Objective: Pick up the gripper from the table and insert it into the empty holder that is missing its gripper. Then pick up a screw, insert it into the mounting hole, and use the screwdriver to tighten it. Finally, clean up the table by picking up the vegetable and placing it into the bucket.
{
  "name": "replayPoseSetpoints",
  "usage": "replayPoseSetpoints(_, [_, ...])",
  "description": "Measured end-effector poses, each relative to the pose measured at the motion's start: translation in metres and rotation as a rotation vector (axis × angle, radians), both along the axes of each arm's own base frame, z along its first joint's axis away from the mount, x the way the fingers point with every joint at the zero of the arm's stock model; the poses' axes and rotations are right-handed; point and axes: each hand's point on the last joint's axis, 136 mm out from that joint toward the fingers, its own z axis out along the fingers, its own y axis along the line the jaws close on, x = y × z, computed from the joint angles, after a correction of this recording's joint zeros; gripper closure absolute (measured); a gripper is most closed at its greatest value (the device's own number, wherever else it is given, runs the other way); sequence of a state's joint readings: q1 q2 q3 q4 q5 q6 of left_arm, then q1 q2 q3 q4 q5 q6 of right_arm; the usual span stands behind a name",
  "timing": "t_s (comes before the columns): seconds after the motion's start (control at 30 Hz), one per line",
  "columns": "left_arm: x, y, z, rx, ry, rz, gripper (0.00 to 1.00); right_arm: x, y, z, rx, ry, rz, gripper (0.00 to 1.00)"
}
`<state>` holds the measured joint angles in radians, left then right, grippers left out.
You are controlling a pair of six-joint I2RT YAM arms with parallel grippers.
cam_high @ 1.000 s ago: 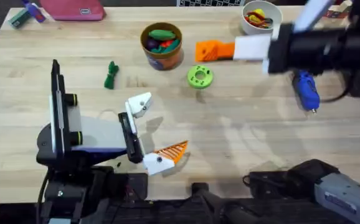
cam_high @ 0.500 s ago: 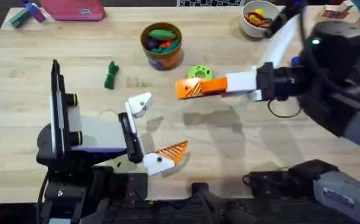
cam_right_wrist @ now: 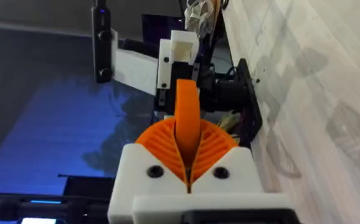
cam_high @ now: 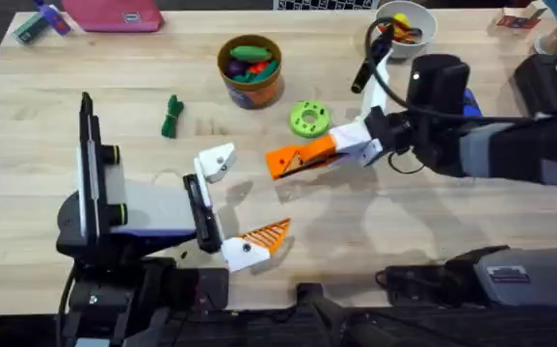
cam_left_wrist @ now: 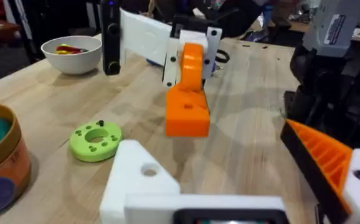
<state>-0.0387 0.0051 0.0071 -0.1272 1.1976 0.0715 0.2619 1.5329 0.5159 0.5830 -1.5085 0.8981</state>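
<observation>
1. The right end effector hangs over the table, its orange pads pressed shut on the gripper, pointing toward the left arm.
2. The left end effector is spread open: one finger is the empty holder, the other bears an orange pad.
3. The vegetable lies left of the bucket.
4. The green disc sits just behind the right end effector.

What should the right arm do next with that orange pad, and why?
Probably move the right gripper toward the empty holder. It is shut on the gripper, and a stretch of bare table separates the two, so the pad cannot be inserted yet.
</observation>
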Motion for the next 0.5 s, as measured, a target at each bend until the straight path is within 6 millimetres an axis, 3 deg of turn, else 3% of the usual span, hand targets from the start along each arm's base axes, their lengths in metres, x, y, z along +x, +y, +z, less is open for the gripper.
replayPoseSetpoints(0.13, [0.000, 0.000, 0.000, 0.000, 0.000, 0.000, 0.015, -0.004, 0.008, -0.003, 0.002, 0.012, 0.041, 0.992])
replayPoseSetpoints(0.5, [-0.001, 0.000, 0.000, 0.000, 0.000, -0.004, 0.016, -0.003, 0.023, 0.017, 0.031, -0.069, 0.098, 0.992])
